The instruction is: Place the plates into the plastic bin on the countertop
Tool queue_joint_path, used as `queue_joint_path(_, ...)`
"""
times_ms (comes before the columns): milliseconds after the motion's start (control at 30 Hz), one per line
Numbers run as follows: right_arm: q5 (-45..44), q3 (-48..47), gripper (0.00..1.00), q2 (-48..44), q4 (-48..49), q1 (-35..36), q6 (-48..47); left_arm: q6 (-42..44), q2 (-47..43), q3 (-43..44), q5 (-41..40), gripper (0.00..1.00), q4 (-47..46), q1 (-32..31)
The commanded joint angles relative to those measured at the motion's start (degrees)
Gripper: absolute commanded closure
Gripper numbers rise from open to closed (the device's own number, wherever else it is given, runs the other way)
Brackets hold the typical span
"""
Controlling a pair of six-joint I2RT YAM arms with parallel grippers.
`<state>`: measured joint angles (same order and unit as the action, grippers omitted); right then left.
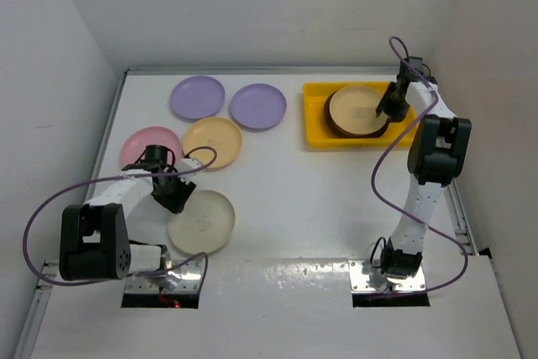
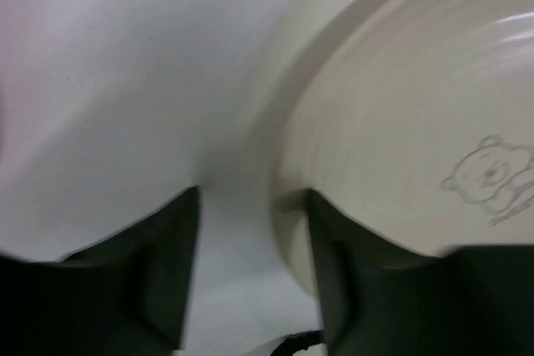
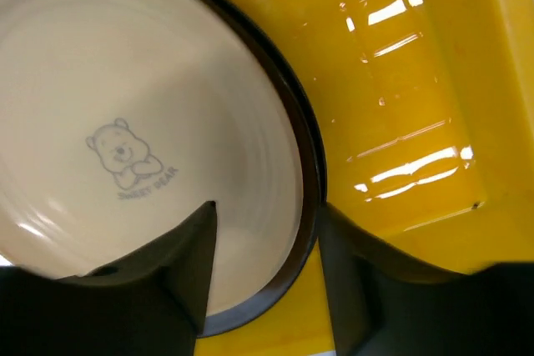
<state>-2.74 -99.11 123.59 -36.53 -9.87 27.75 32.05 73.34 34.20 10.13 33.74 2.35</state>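
Note:
The yellow plastic bin (image 1: 315, 115) sits at the back right of the white countertop (image 1: 319, 208). It holds a cream plate stacked on a dark plate. My right gripper (image 1: 391, 107) is open, its jaws either side of those plates' right rims (image 3: 310, 164), over the bin floor (image 3: 417, 81). A cream plate (image 1: 202, 221) lies at the front left. My left gripper (image 1: 172, 195) is open at its left edge, with the rim (image 2: 288, 164) just inside the right finger. Two lilac plates (image 1: 197, 97) (image 1: 259, 106), a pink plate (image 1: 150, 147) and a pale yellow-orange plate (image 1: 213, 142) lie at the back left.
White walls close in the countertop at the back and on both sides. The arm bases and their looping cables stand at the near edge. The pink and yellow-orange plates lie just behind my left gripper.

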Motion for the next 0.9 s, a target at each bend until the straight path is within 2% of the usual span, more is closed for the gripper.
queue_joint_path(0, 2.5, 0.6, 0.44, -2.9, 1.4, 1.1, -4.4, 1.7, 2.4, 2.6, -0.1, 0.51, -1.4, -1.0)
queue_joint_path(67, 2.0, 0.6, 0.32, -3.9, 1.0, 1.5, -6.1, 1.7, 4.9, 3.9, 0.8, 0.62, -1.4, -1.0)
queue_joint_path(100, 0.4, 0.5, 0.24, -4.8, 0.5, 1.9, -7.7, 1.7, 5.5, 3.9, 1.5, 0.74, -0.9, -1.0)
queue_joint_path(167, -1.0, 0.4, 0.21, -6.7, 0.0, 2.5, -9.5, 2.2, 6.7, 5.1, 3.5, 0.87, -0.2, -1.7)
queue_joint_path(200, -1.2, 0.9, 0.21, -7.4, -0.1, 2.7, -10.1, 2.2, 7.5, 5.1, 3.5, 1.00, 0.4, -2.3)
queue_joint_path(267, -0.4, 1.9, 0.20, -12.0, 0.8, 4.0, -12.3, 0.8, 7.5, 7.8, 5.2, 1.00, 1.2, -2.9)
queue_joint_path(333, -0.1, 7.0, 0.20, -18.9, 3.7, 5.4, -12.5, -0.7, 7.5, 10.2, 5.7, 1.00, 2.3, -3.5)
queue_joint_path(400, 0.0, 14.0, 0.20, -26.1, 6.4, 11.1, -14.6, -1.8, 7.5, 14.5, 6.4, 1.00, 3.5, -4.7)
queue_joint_path(467, 2.4, 27.1, 0.23, -36.0, 15.2, 16.6, -15.1, -2.3, 7.0, 19.2, 8.1, 1.00, 5.3, -5.5)
queue_joint_path(500, 8.7, 33.7, 0.26, -38.1, 24.2, 22.6, -14.6, -3.7, 6.5, 20.8, 8.1, 1.00, 5.3, -6.6)
queue_joint_path(533, 11.6, 40.0, 0.27, -41.5, 27.4, 24.6, -13.3, -4.4, 6.5, 22.5, 9.1, 1.00, 6.6, -7.3)
queue_joint_path(567, 14.7, 42.9, 0.29, -43.8, 34.0, 26.6, -12.4, -6.2, 6.5, 26.0, 11.4, 1.00, 7.1, -8.0)
queue_joint_path(600, 20.0, 45.3, 0.30, -44.4, 36.1, 32.1, -9.4, -7.2, 6.5, 27.8, 12.9, 1.00, 7.7, -9.5)
queue_joint_path(633, 23.1, 50.8, 0.30, -45.1, 45.5, 33.7, -8.4, -8.1, 7.2, 29.7, 14.5, 1.00, 8.2, -10.3)
queue_joint_path(733, 20.9, 50.7, 0.25, -42.6, 48.1, 40.9, -6.0, -11.2, 8.8, 35.4, 17.6, 1.00, 8.7, -13.5)
queue_joint_path(867, 10.9, 44.7, 0.27, -36.1, 44.4, 44.3, -6.2, -12.3, 11.4, 39.7, 17.6, 1.00, 8.7, -16.6)
